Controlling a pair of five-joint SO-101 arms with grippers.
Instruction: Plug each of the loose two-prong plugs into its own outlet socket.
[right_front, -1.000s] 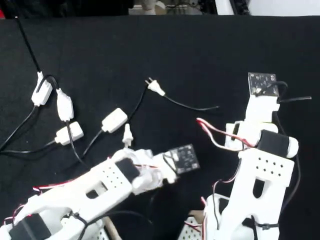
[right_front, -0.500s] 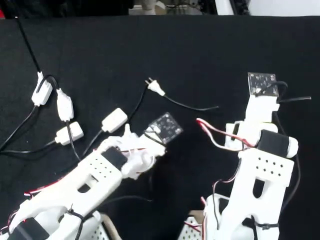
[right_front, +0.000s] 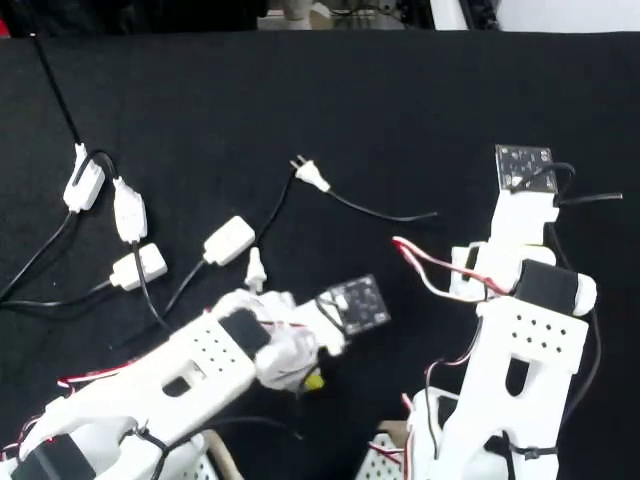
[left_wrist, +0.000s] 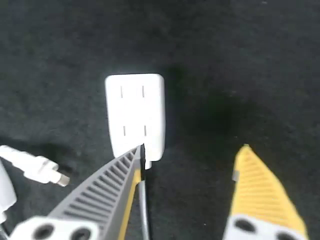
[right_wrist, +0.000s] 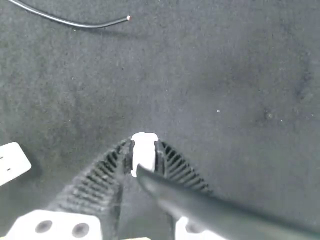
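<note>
A white outlet socket (left_wrist: 135, 115) with two pairs of slots lies on the black cloth, just ahead of my left gripper (left_wrist: 192, 150). That gripper is open, its grey finger (left_wrist: 100, 195) touching the socket's near edge and its yellow finger (left_wrist: 260, 190) off to the side. A loose two-prong plug (left_wrist: 35, 167) lies beside the socket, the same plug (right_front: 255, 268) near the socket (right_front: 228, 240) in the high view. Another loose plug (right_front: 312, 175) lies farther back. My right gripper (right_wrist: 145, 150) is shut on a white plug (right_wrist: 145, 152) with a black cable.
More white sockets and plugs (right_front: 130, 215) with black cords cluster at the far left. A thin black cable end (right_wrist: 75, 22) lies mid-table, and a socket (right_wrist: 12, 162) sits beside the right gripper. The right arm (right_front: 525, 300) stands at the right.
The left arm swung forward toward the sockets half a second ago, then drew back and to the right. The right arm has kept still.
</note>
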